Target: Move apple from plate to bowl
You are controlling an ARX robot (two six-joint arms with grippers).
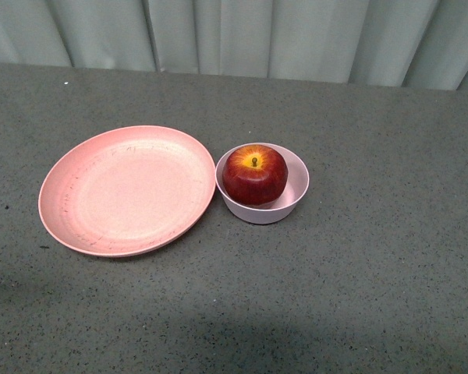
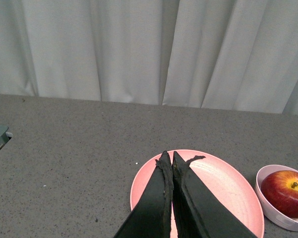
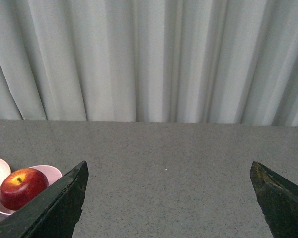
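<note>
Grey speckled tabletop (image 1: 359, 296), pale pleated curtain (image 1: 257, 35)

Apple (image 1: 254, 174) in bowl (image 1: 290, 204), right of plate (image 1: 128, 190)

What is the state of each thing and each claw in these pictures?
Apple: in the bowl, stem up.
Bowl: upright, holding the apple, beside the plate.
Plate: flat on the table, empty.
Left claw: shut, holding nothing.
Right claw: open wide, holding nothing.

apple (image 3: 23, 187) in bowl (image 3: 48, 173), beside wide-spread right gripper (image 3: 169, 198) fingers (image 3: 59, 203)
</note>
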